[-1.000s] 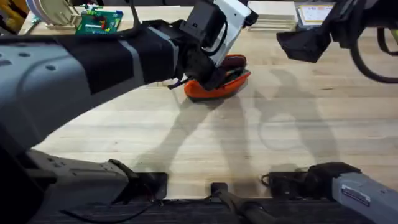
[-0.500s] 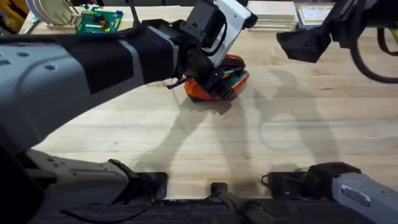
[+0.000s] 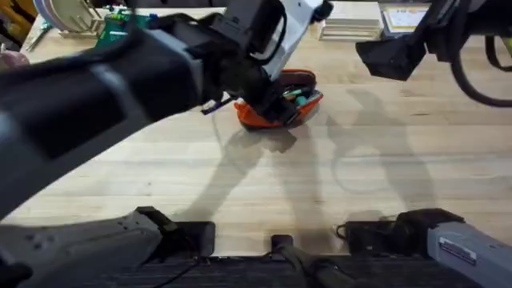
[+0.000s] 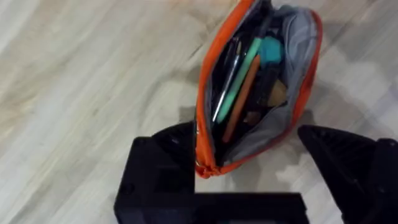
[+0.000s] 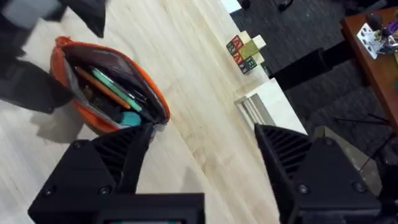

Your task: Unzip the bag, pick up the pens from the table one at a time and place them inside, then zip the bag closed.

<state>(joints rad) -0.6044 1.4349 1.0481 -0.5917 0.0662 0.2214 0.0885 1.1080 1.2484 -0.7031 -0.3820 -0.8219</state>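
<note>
Arm bases: we see both bases at the near edge of the table (image 3: 240, 192), the left at the lower left, the right at the lower right.
Surface: we note a light wooden plank top with visible grain; arm shadows fall across its middle.
Open room: we find bare planks between the bases and the bag, and more bare wood to the right of the bag under the right arm.
Bag: the orange bag (image 3: 276, 104) lies toward the far middle of the table with its zipper open and its grey lining showing.
Pens: in the left wrist view we see the green pen (image 4: 239, 78) and the orange pen (image 4: 241, 99) lying side by side inside the bag.
Left gripper: the left gripper (image 4: 273, 158) hangs over the near end of the bag, fingers spread wide, one finger (image 4: 163, 168) just beside the orange rim; they hold nothing.
Right gripper: the right gripper (image 5: 205, 158) hovers to the right of the bag, well apart from it, fingers wide and empty.
Far edge: we note a green circuit board (image 3: 120, 24) at the far left and flat white items (image 3: 350, 22) at the far right.
Beyond the table: the right wrist view shows lettered blocks (image 5: 244, 48) near the table edge and dark floor past it.
Writing: we cannot read the block letters.
</note>
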